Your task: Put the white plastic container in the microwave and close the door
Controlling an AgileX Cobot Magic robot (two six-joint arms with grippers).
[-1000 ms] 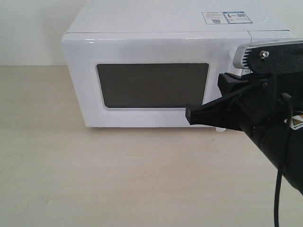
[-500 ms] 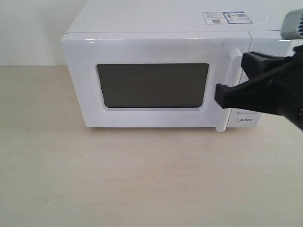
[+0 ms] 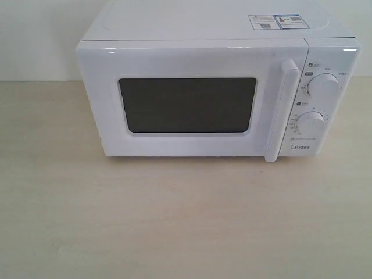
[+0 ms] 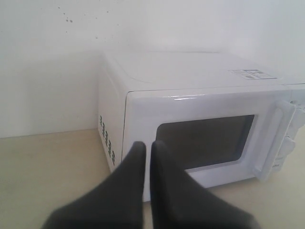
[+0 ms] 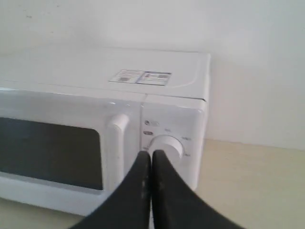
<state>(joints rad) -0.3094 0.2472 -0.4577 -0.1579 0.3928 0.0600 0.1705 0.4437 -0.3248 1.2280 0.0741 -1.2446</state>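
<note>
The left claw [image 4: 147, 146], pinched together, faces the microwave [image 4: 181, 71] with its door [image 4: 190, 107] closed.

The desk [image 3: 174, 221] before me is pale wood with a faint, light grain, matte under soft, even light. Behind it rises a plain white wall [image 3: 35, 40], meeting the desk in a straight line. From my left wrist I see a few small dark specks [image 4: 69, 20] high on that wall.
</note>
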